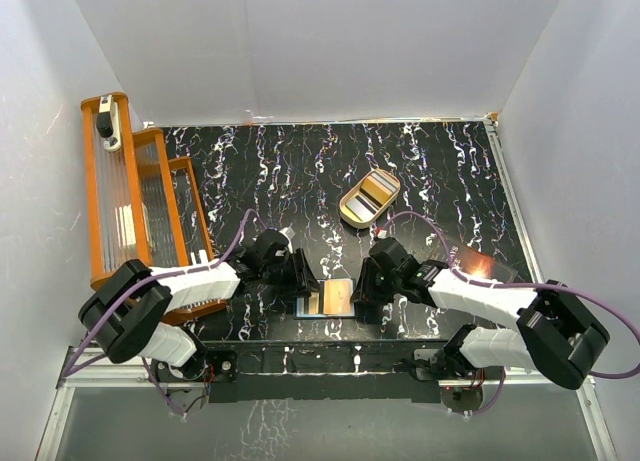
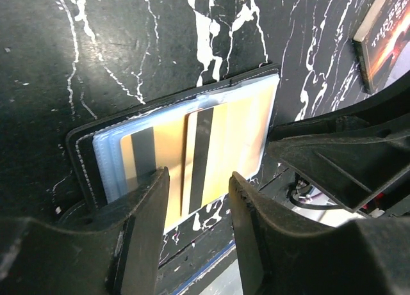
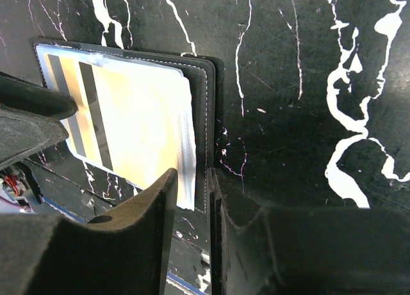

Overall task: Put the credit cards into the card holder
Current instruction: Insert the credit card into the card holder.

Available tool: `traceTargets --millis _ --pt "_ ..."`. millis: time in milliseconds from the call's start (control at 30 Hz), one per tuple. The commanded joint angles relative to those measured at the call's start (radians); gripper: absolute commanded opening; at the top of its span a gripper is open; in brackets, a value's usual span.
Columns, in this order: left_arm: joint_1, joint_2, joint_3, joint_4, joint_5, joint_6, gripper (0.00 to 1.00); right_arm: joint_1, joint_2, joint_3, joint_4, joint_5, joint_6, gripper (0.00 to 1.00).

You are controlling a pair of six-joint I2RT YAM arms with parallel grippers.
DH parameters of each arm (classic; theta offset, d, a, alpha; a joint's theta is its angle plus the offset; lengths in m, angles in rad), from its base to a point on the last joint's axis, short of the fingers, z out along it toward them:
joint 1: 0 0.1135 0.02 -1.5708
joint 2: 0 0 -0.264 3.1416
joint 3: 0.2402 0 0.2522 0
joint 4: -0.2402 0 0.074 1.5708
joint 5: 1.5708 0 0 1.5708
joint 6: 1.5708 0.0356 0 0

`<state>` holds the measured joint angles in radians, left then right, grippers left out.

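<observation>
The card holder (image 1: 303, 309) lies open near the table's front edge, between my two grippers. Its black stitched rim (image 2: 80, 154) frames a clear sleeve with gold credit cards (image 2: 237, 128) inside, their dark stripes showing. My left gripper (image 2: 197, 180) hangs open over the left part of the sleeve with nothing between its fingers. My right gripper (image 3: 192, 175) sits at the holder's right stitched edge (image 3: 208, 103), jaws narrowly apart with that edge between them. A gold card (image 3: 141, 122) fills the sleeve beside it. In the overhead view the left gripper (image 1: 300, 279) and right gripper (image 1: 366, 286) flank the holder.
A tan oval tray (image 1: 350, 213) holding more cards (image 1: 372, 193) sits mid-table behind the holder. An orange rack (image 1: 130, 196) stands along the left side. A dark flat sheet with lettering (image 1: 480, 264) lies at the right, close to my right arm.
</observation>
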<state>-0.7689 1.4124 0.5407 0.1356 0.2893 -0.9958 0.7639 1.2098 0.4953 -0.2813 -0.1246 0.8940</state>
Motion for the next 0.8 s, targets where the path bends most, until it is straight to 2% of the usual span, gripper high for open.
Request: traceTargets --millis 0,100,333,767 --pt "-0.013 0.032 -0.015 0.034 0.030 -0.015 0.42 0.003 -0.012 -0.015 0.069 0.003 0.007 0.23" --pt "-0.019 0.055 -0.019 0.080 0.045 -0.037 0.41 0.002 -0.007 -0.024 0.078 0.006 0.006 0.21" --pt "-0.047 0.117 0.021 0.117 0.057 -0.053 0.33 0.003 0.005 -0.038 0.122 -0.019 0.030 0.17" --pt "-0.093 0.170 0.069 0.206 0.051 -0.077 0.34 0.018 0.007 -0.057 0.177 -0.024 0.059 0.13"
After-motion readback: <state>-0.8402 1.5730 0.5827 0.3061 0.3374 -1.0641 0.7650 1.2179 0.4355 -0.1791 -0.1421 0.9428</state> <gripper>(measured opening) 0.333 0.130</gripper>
